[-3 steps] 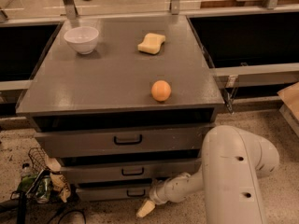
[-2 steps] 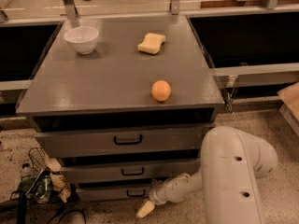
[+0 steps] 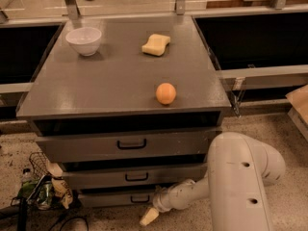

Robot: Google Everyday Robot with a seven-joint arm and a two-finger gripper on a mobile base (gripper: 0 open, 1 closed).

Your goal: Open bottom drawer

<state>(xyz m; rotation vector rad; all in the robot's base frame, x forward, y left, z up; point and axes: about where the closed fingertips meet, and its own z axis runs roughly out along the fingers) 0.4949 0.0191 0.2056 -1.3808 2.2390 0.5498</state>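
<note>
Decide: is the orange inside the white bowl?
No: the orange lies on the cabinet top, far from the bowl at back left, while the gripper hangs low beside the bottom drawer.

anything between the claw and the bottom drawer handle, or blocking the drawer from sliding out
Nothing visible does. The claw hangs below and right of the handle of the bottom drawer. The basket of clutter sits left of the drawer front, not in its path.

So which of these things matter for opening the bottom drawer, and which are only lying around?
For the job: bottom drawer; its handle; tool, low down, just below that handle.

Just lying about: bowl, sponge and orange, all on the cabinet top; top drawer; middle drawer; basket at lower left.
</note>
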